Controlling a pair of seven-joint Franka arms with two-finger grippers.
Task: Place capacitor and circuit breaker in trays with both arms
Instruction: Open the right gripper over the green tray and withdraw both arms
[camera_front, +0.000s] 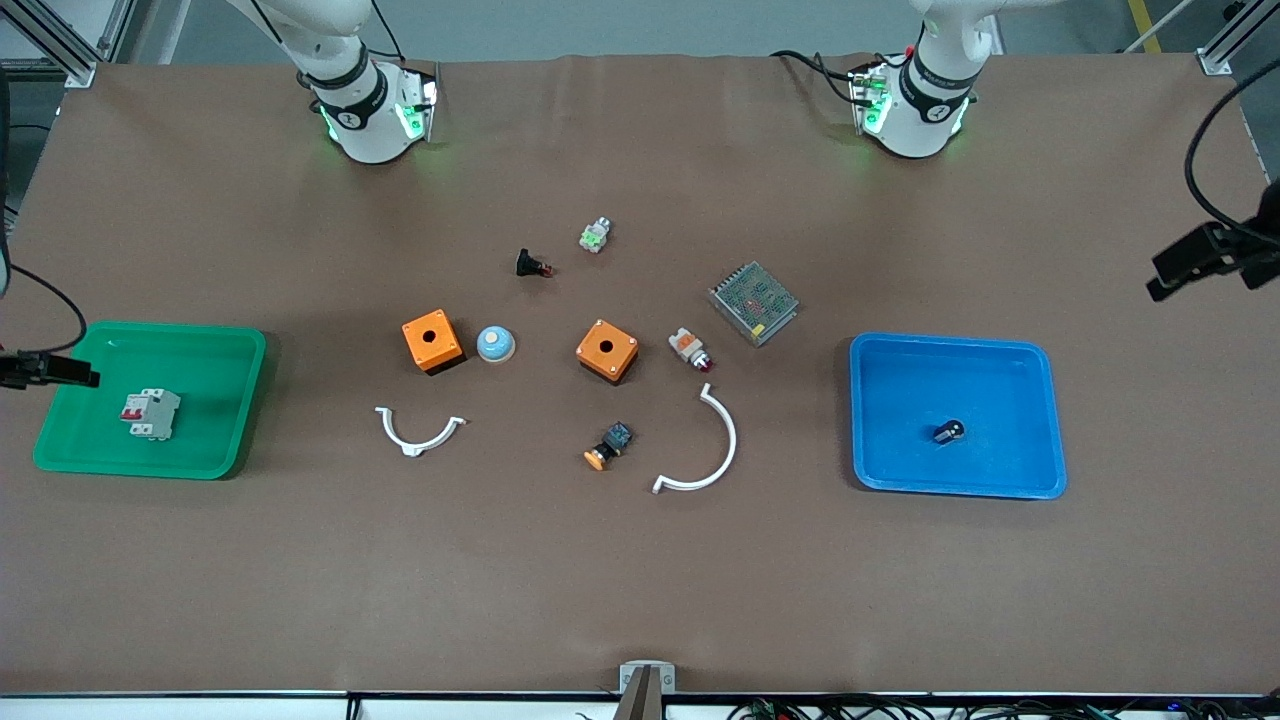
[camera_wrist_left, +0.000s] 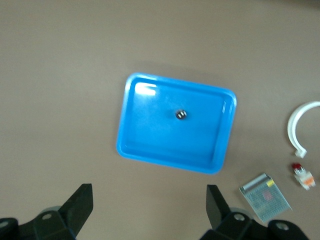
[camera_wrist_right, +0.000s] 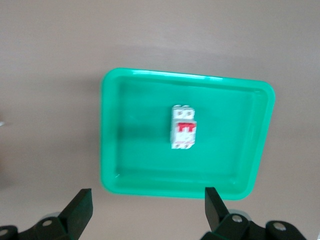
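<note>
Nearest your front camera lies the larger white curved clip (camera_front: 703, 446), with the orange-capped button (camera_front: 608, 446) just beside it on the table (camera_front: 640, 580). You can see the capacitor (camera_front: 948, 431) lying alone in the blue tray (camera_front: 1040, 420) at the left arm's end of the table; the left wrist view shows it as a small dark cylinder (camera_wrist_left: 181, 114) near the middle of that tray (camera_wrist_left: 145, 140). You find the circuit breaker (camera_front: 150, 413) in the green tray (camera_front: 230, 400) at the right arm's end, red levers showing; the right wrist view has it (camera_wrist_right: 183, 127) near the middle of the tray floor (camera_wrist_right: 135, 150).

Your left end effector (camera_wrist_left: 150, 210) hangs released high over the table beside the blue tray, its two fingers (camera_wrist_left: 80, 205) spread wide and holding nothing. Your right end effector (camera_wrist_right: 147, 210) is likewise released, fingers (camera_wrist_right: 80, 207) wide apart, high above the table beside the green tray.

Between the trays you see two orange boxes (camera_front: 432, 341) (camera_front: 607, 350) with a blue-white dome (camera_front: 495, 344) between them, and a smaller white clip (camera_front: 418, 432) nearer the camera. A white-and-orange part with a red tip (camera_front: 690, 349) lies close to a metal mesh-topped module (camera_front: 753, 302). Farther from the camera are a black push-button (camera_front: 530, 265) and a small green-and-white part (camera_front: 596, 235).
</note>
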